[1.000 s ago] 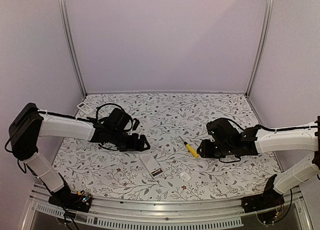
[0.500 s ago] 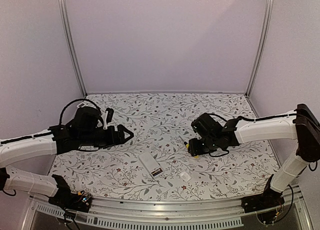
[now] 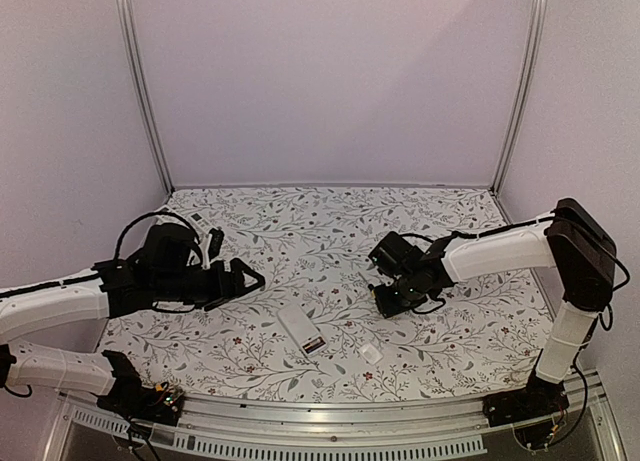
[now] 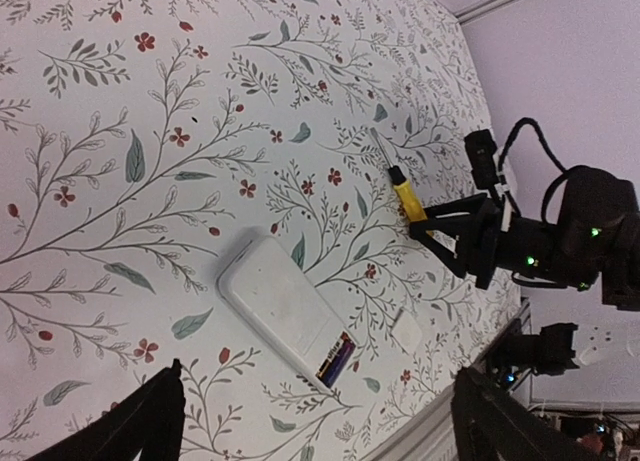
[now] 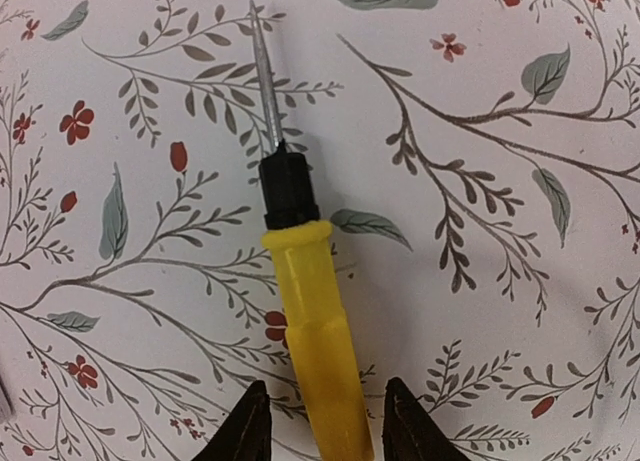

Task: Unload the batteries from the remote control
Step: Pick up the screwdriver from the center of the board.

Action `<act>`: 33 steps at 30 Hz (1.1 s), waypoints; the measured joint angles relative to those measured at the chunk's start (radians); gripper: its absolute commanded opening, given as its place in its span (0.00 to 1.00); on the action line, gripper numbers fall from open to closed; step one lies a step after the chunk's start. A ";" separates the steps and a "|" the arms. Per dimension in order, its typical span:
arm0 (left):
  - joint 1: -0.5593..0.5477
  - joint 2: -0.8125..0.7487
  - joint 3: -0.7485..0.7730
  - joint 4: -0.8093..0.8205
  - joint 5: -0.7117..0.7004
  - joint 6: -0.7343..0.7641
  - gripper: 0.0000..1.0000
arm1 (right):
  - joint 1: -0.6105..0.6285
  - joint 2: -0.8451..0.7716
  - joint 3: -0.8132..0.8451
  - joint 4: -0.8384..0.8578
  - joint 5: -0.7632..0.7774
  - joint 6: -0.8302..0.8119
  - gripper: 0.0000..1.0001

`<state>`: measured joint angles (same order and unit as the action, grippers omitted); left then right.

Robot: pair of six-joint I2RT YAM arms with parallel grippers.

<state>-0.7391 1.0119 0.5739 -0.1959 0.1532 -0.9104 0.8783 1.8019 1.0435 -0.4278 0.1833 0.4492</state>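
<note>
The white remote control lies face down near the table's front, its compartment uncovered. The batteries sit in that compartment as a dark and orange patch. My left gripper hangs open to the left of the remote, well apart from it; its fingertips frame the bottom of the left wrist view. My right gripper is down over the yellow-handled screwdriver. Its jaws straddle the handle, with a gap showing on each side. The screwdriver lies flat on the table.
A small white cover plate lies right of the remote near the front edge, also the cover plate in the left wrist view. A small white object sits at the back left. Walls close in the table on three sides.
The left arm drew back to the left, away from the remote. The right gripper travelled left and came down over the screwdriver's handle.
</note>
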 measured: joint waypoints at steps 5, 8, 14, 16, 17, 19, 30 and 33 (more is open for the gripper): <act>0.000 0.005 0.000 0.000 0.017 0.000 0.92 | 0.000 0.008 0.005 -0.006 0.000 -0.010 0.32; 0.000 0.005 0.000 0.001 0.022 0.000 0.92 | 0.000 0.013 0.006 -0.008 0.000 -0.016 0.31; 0.000 0.005 0.000 0.004 0.037 0.000 0.92 | 0.000 0.021 0.010 -0.011 0.006 -0.022 0.21; 0.000 0.005 0.000 0.008 0.043 0.000 0.92 | 0.000 0.021 0.010 -0.010 0.010 -0.020 0.16; 0.000 0.005 0.000 0.011 0.047 0.000 0.92 | 0.000 0.021 0.010 -0.009 0.011 -0.020 0.15; 0.000 0.004 0.000 0.019 0.053 0.001 0.92 | 0.000 0.021 0.010 -0.008 0.019 -0.018 0.11; 0.000 -0.063 0.000 0.172 0.184 0.014 0.92 | -0.001 -0.167 -0.005 0.001 -0.122 -0.024 0.00; -0.002 -0.060 0.007 0.219 0.248 0.038 0.92 | -0.001 -0.277 -0.008 0.027 -0.267 -0.041 0.00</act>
<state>-0.7406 0.9516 0.5808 0.0235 0.4015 -0.8726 0.8776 1.5249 1.0355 -0.4007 -0.0834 0.4084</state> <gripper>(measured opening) 0.925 0.146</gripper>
